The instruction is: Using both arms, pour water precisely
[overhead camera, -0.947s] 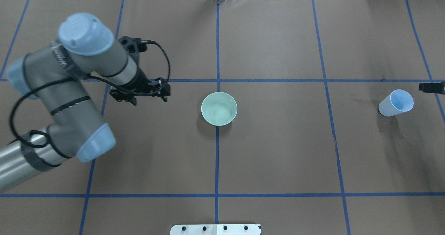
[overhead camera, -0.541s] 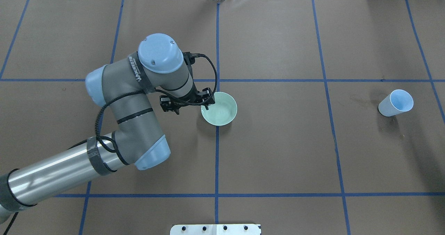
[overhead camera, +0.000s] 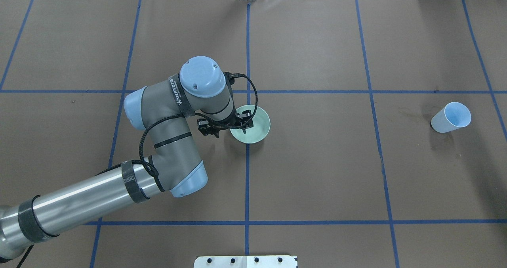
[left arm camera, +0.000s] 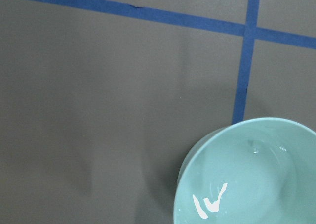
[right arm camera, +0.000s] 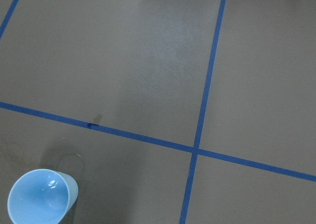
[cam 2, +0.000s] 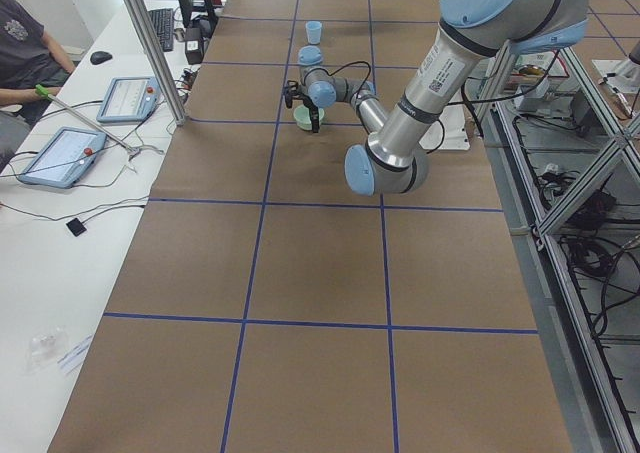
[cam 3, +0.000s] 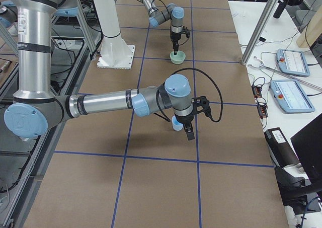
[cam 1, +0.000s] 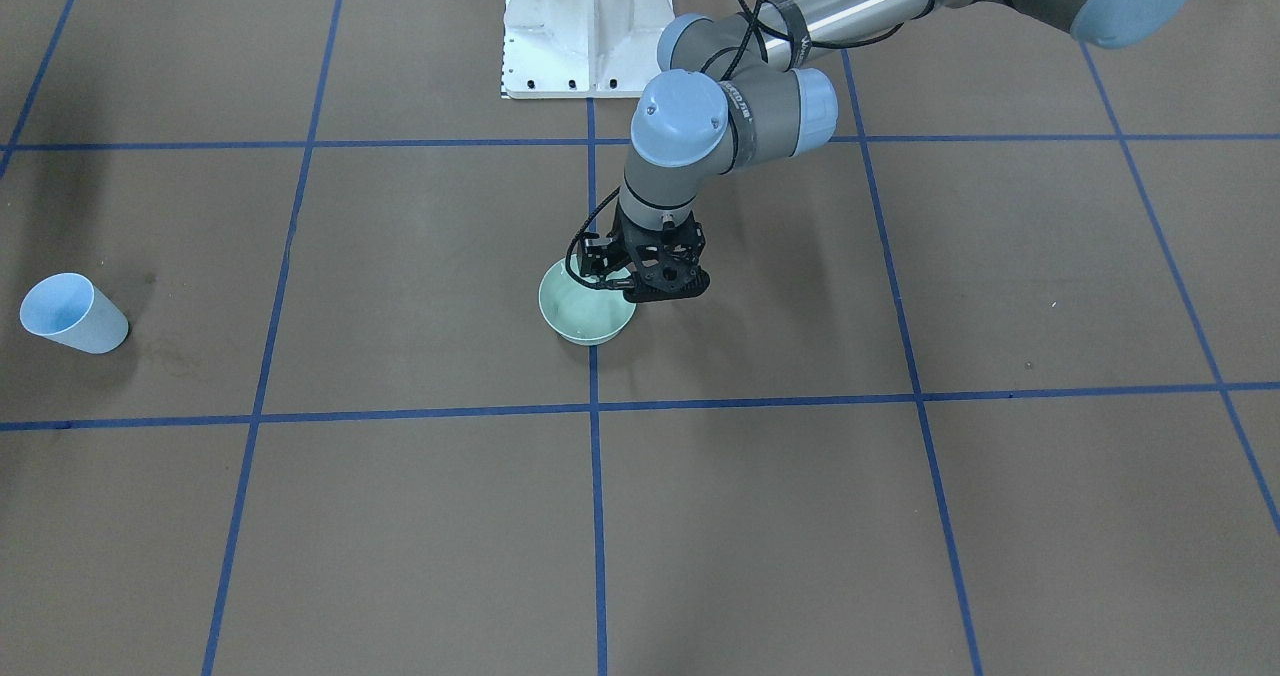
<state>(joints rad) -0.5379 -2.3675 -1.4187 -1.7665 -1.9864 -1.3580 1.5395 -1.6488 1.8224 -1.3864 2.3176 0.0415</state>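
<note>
A pale green bowl (overhead camera: 255, 127) stands at the table's centre on a blue tape line. My left gripper (overhead camera: 229, 130) is open and low over the bowl's left rim, one finger inside and one outside; the front-facing view shows the left gripper (cam 1: 640, 286) at the bowl (cam 1: 580, 316). In the left wrist view whitish glints show in the bowl (left arm camera: 296, 130). A light blue cup (overhead camera: 451, 117) stands far right, with a faint glint inside the cup (right arm camera: 39, 197). My right gripper (cam 3: 189, 133) is beside the cup (cam 3: 175, 123); it is open.
The white pedestal (cam 1: 585, 26) is bolted at the robot's side of the table. A seated person (cam 2: 25, 43) and control tablets (cam 2: 60, 156) are at a side bench, behind an aluminium post (cam 2: 150, 43). Brown paper with blue tape lines (overhead camera: 247, 180) covers the table.
My left arm has swung right from the left part of the table to the bowl's rim and come lower. The black part at the overhead view's right edge has left the frame.
</note>
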